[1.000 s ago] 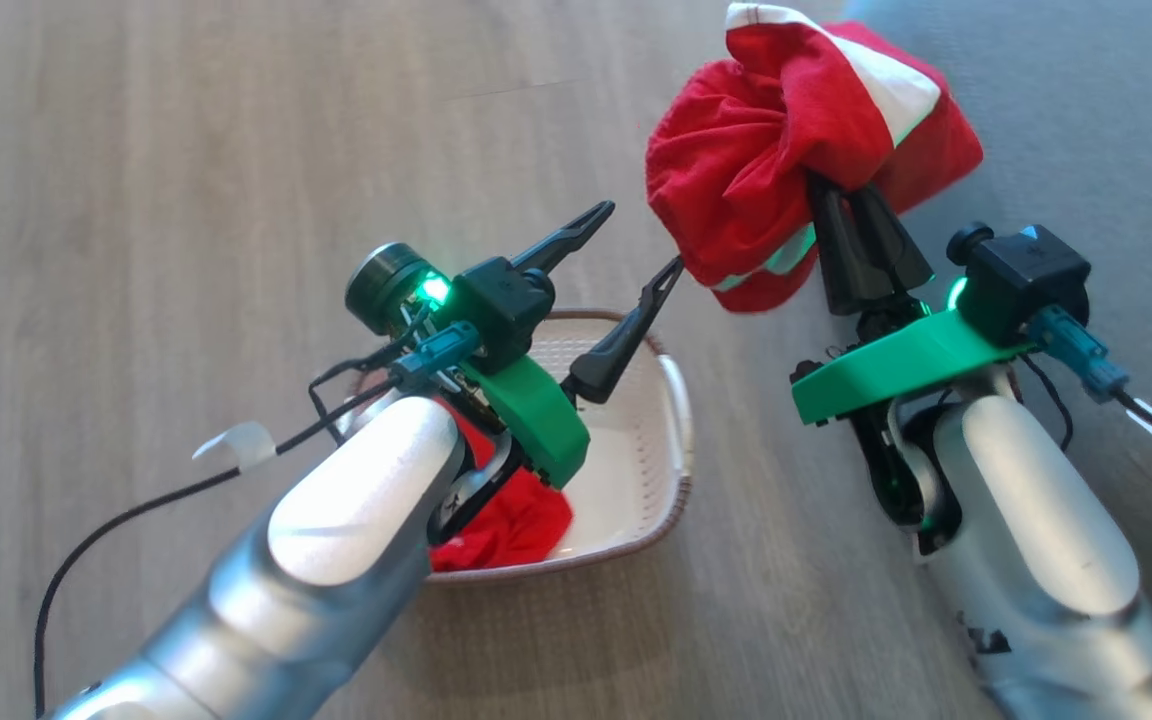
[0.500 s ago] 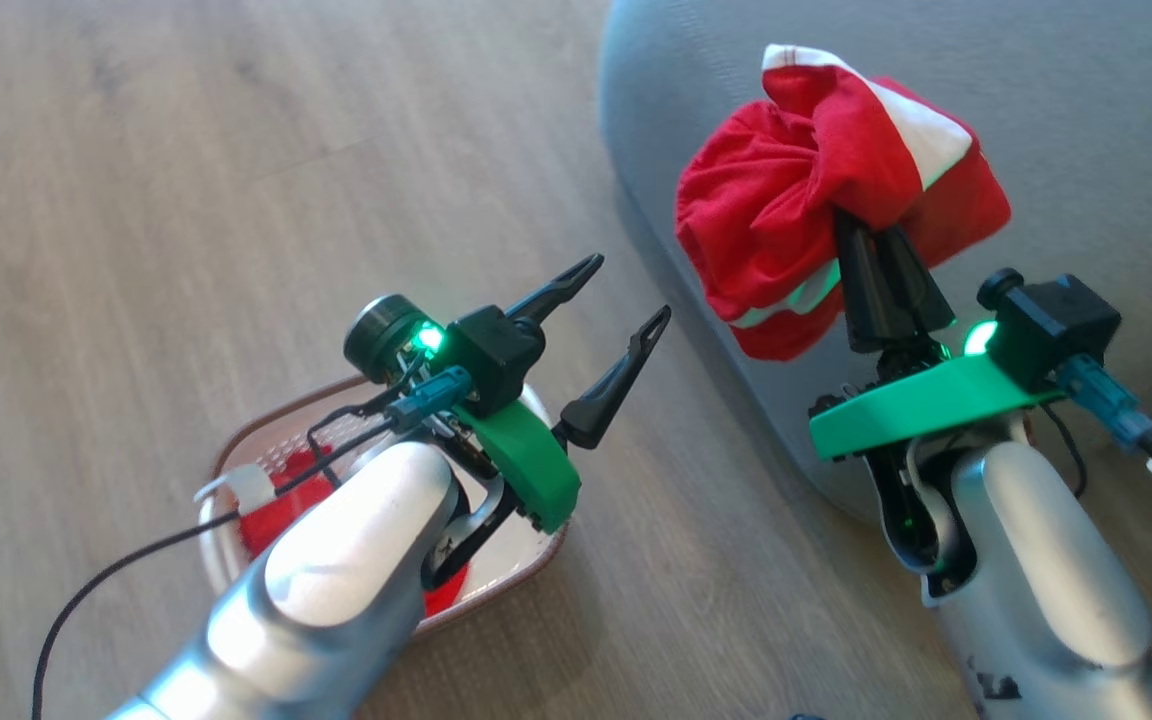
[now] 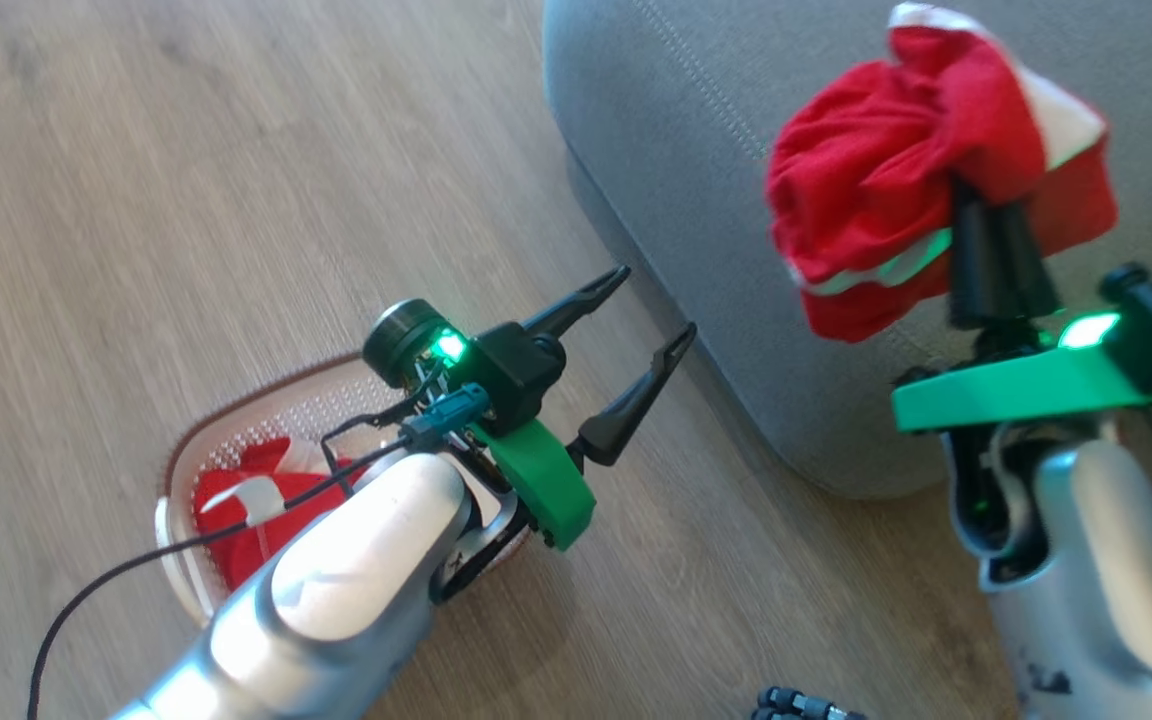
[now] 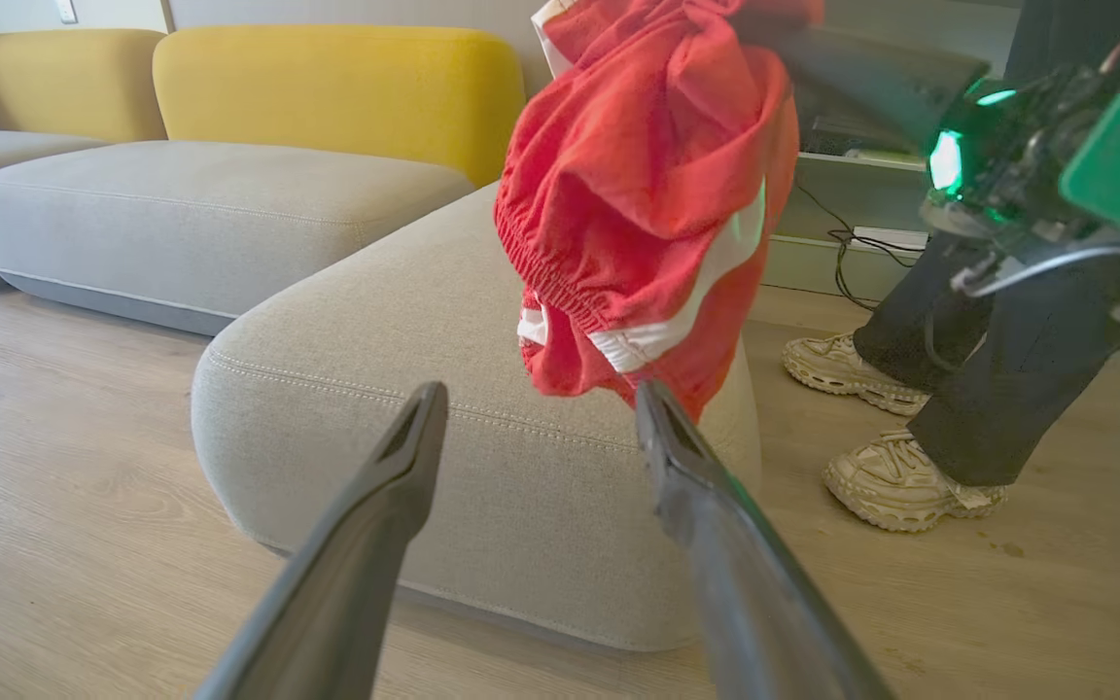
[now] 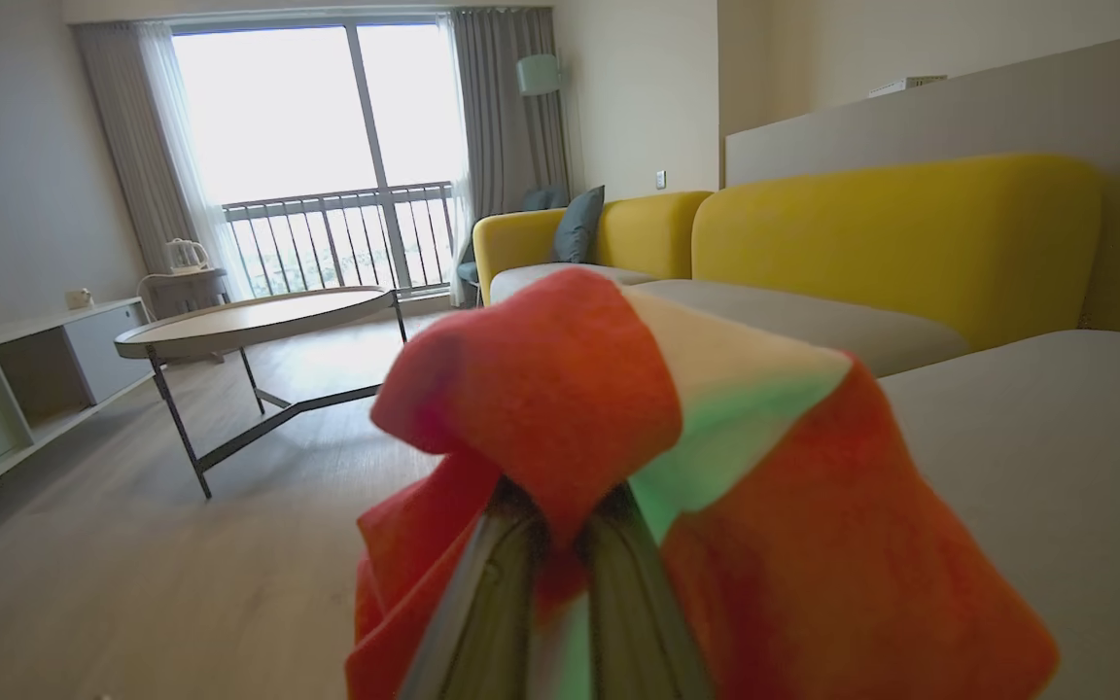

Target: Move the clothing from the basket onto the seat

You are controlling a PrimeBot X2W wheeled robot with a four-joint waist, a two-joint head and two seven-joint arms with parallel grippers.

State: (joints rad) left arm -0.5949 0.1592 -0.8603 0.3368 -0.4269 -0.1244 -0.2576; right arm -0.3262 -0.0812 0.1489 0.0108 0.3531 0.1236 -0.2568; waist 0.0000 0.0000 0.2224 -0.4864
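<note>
You have 1 striped red garment (image 3: 876, 190), with a broad white band, bunched into a ball and hanging clear above the edge of the grey seat (image 3: 676, 150), pinched in the right gripper (image 3: 986, 200). The second red garment (image 3: 246, 520) lies crumpled inside the cream basket (image 3: 266, 385), which stands upright on the floor (image 3: 136, 200) near the seat's rounded, stitched corner.

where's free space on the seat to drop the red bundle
The seat top is bare from its stitched edge to the clothing in the right gripper. Crowded: the basket, under the left arm; a person's shoes beside the seat.
</note>
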